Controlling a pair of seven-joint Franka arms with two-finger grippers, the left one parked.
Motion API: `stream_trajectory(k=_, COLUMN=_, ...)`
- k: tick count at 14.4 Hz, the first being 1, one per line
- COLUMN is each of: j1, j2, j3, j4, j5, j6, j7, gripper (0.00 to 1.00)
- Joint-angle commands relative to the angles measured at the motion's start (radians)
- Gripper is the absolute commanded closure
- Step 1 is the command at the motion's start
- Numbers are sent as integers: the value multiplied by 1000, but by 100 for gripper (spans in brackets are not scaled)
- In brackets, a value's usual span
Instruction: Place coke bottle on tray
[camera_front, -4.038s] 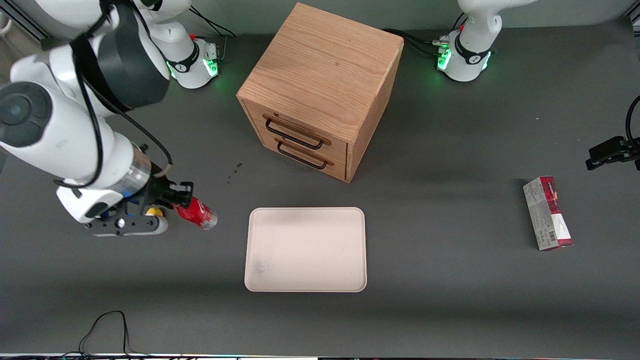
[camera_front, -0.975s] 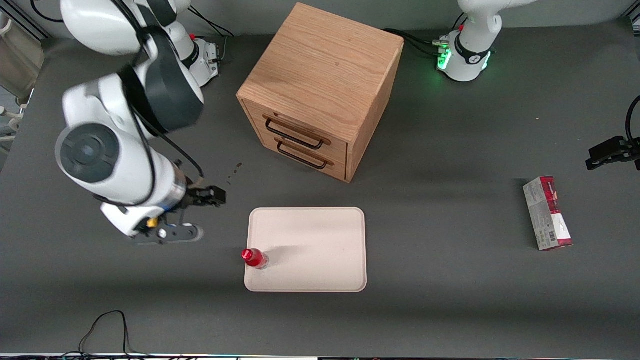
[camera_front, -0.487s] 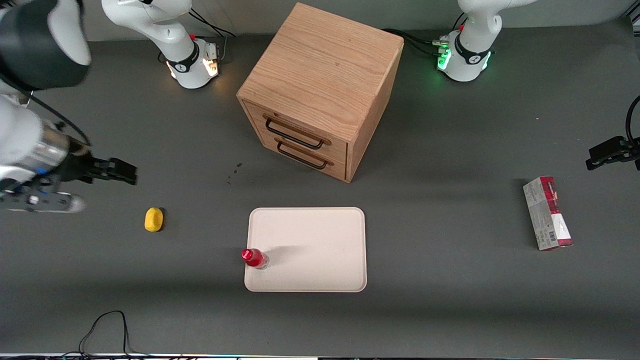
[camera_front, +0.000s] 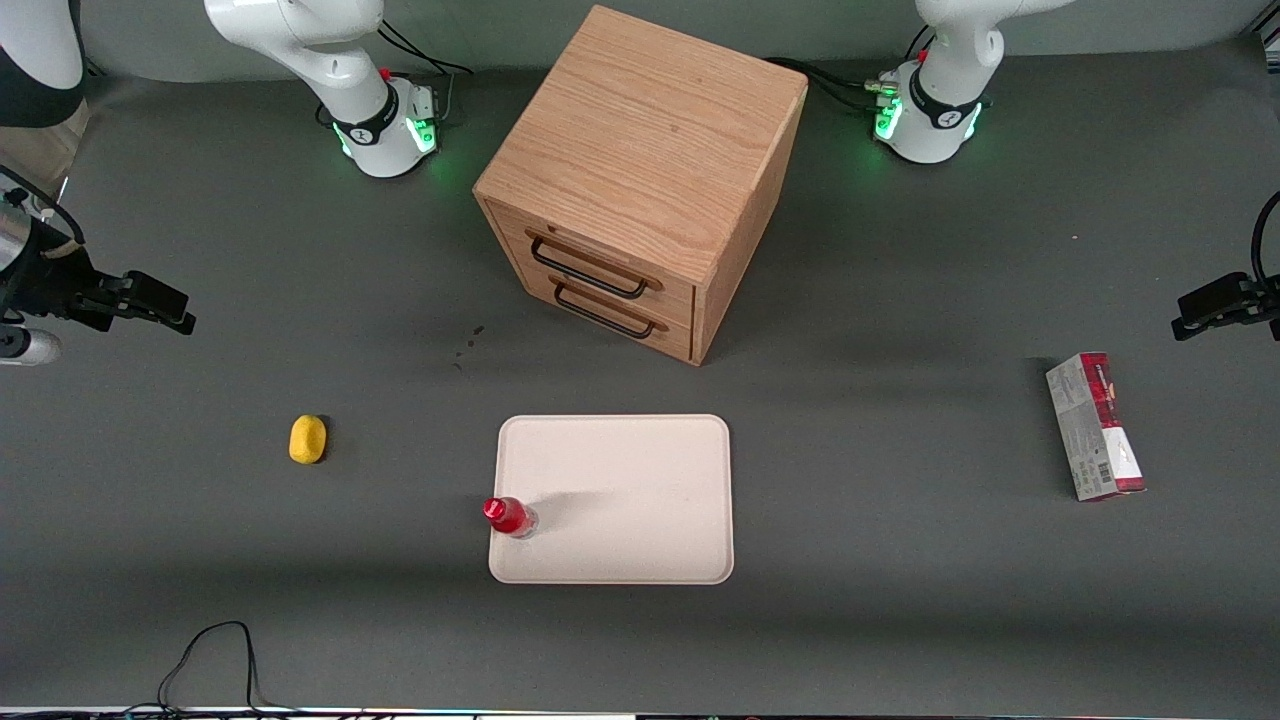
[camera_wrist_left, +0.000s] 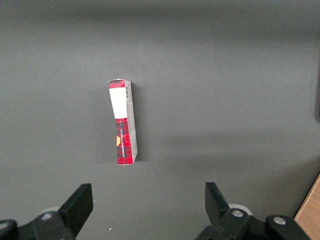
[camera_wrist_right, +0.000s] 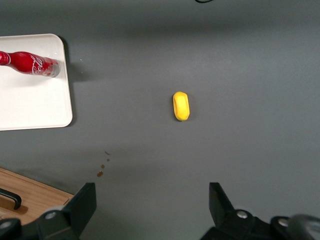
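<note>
The coke bottle (camera_front: 510, 516) stands upright on the pale cream tray (camera_front: 640, 500), at the tray's corner nearest the front camera on the working arm's side. It also shows in the right wrist view (camera_wrist_right: 31, 64), on the tray (camera_wrist_right: 35, 102). My right gripper (camera_front: 160, 305) is open and empty, raised high near the working arm's end of the table, well away from the tray. In the right wrist view the gripper (camera_wrist_right: 150, 205) has its two fingers wide apart over bare table.
A yellow lump (camera_front: 307, 439) lies on the table between gripper and tray, also seen in the right wrist view (camera_wrist_right: 181, 105). A wooden two-drawer cabinet (camera_front: 640, 180) stands farther from the camera than the tray. A red-and-grey carton (camera_front: 1095, 427) lies toward the parked arm's end.
The gripper carried the bottle to the tray, let it go standing upright, then drew back and rose toward the working arm's end of the table. The bottle has stayed put.
</note>
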Motion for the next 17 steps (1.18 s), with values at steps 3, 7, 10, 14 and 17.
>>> stream_trajectory(k=3, j1=0, j2=-39, j3=-40, j4=-42, j5=-6, j6=-2, j7=-50, gripper=0)
stream_trajectory(k=7, j1=0, j2=-39, j3=-51, j4=-24, j5=-8, j6=-17, j7=-52, gripper=0)
stream_trajectory(k=10, j1=3, j2=-39, j3=-58, j4=-22, j5=-8, j6=-31, j7=-47, gripper=0)
stream_trajectory(k=14, j1=4, j2=-39, j3=-58, j4=-19, j5=-9, j6=-36, j7=-44, gripper=0)
stream_trajectory(k=17, j1=4, j2=-39, j3=-58, j4=-14, j5=-9, j6=-36, j7=-44, gripper=0)
